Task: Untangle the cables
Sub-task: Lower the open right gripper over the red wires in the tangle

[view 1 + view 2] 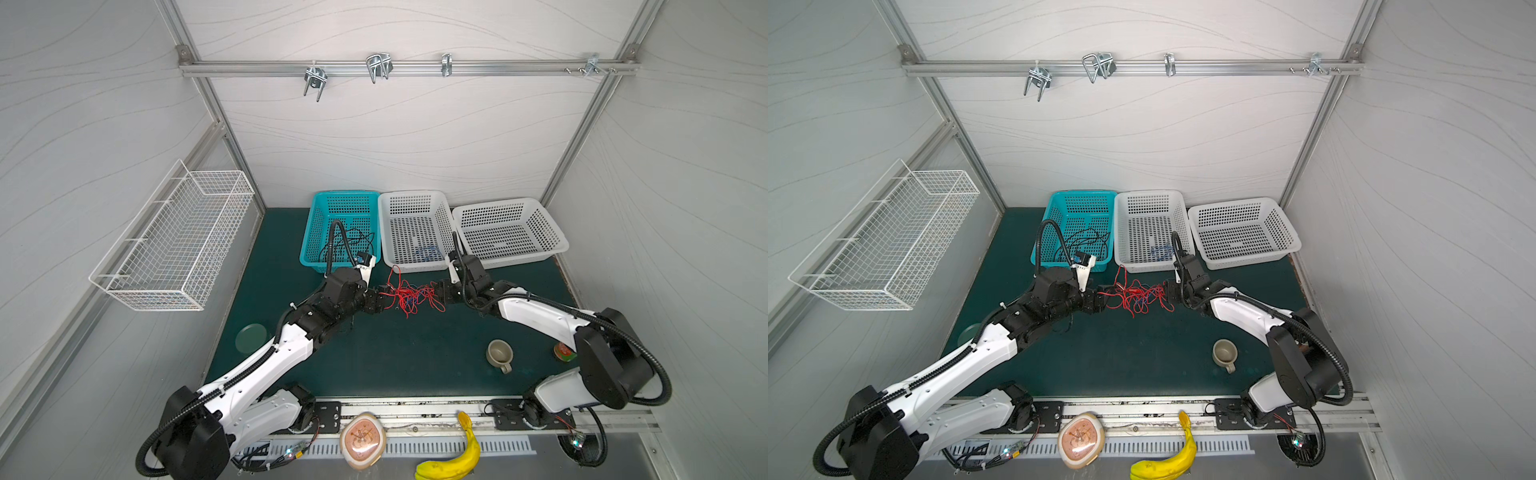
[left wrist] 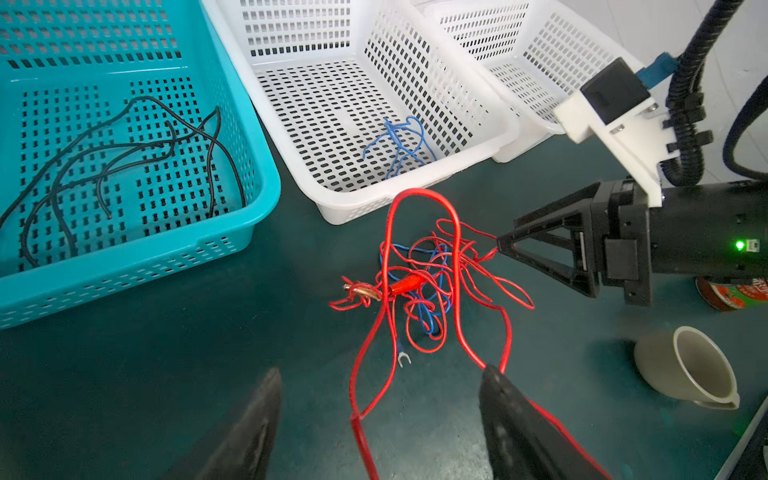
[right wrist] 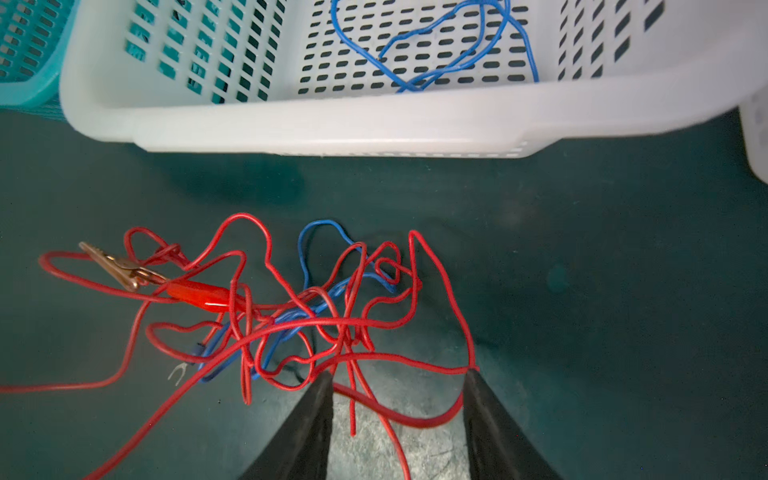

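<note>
The cables [image 1: 409, 295] lie as a mostly red tangle with blue strands on the green mat, between both grippers in both top views [image 1: 1138, 295]. A red alligator clip [image 2: 374, 291] and a fork terminal sit in the tangle. My left gripper [image 2: 380, 372] is open wide at the tangle's left edge. One red strand lies loose between its fingers and another touches one tip. My right gripper [image 3: 399, 376] is open at the right edge, with red strands crossing its gap, unclamped. Black cables [image 2: 124, 153] lie in the teal basket [image 1: 305, 249]. A blue cable [image 2: 399, 145] lies in the middle white basket [image 1: 411, 266].
A second white basket [image 1: 519, 258] stands at the back right. A beige cup [image 1: 498, 353] and a red can [image 1: 563, 352] are near the right arm, a green lid [image 1: 251, 337] by the left arm. A banana [image 1: 457, 457] lies on the front rail. A wire rack [image 1: 174, 241] hangs on the left wall.
</note>
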You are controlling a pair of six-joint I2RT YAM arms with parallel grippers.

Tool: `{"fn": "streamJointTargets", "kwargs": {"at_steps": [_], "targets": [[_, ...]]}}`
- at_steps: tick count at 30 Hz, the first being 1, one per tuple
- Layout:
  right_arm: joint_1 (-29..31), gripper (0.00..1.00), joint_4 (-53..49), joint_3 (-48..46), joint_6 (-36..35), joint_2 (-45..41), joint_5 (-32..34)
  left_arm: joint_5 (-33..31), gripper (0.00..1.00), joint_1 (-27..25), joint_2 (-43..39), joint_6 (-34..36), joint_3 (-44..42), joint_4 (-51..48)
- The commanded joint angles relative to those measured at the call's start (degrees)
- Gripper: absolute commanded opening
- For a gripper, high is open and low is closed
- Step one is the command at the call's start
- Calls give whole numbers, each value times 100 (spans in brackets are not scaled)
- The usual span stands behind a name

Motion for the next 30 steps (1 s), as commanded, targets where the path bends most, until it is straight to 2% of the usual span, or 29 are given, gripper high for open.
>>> {"fn": "streamJointTargets", "kwargs": {"at_steps": [1,5,11,15,25,30], "targets": [[-19,51,131,13,-3,3,-123,43,77,1,-82,22,87,272],[-4,52,232,74,-101,38,-310,76,77,1,-8,19,91,335],[339,64,521,105,-891,-161,-557,60,77,1,154,43,169,353],[613,65,536,206,-1437,-411,-639,-7,76,-5,201,68,231,336],[664,65,152,171,-1964,-842,-1099,-134,76,2,264,54,222,404],[738,65,398,-210,-2191,-1024,-1234,-161,76,-4,303,43,216,449]]}}
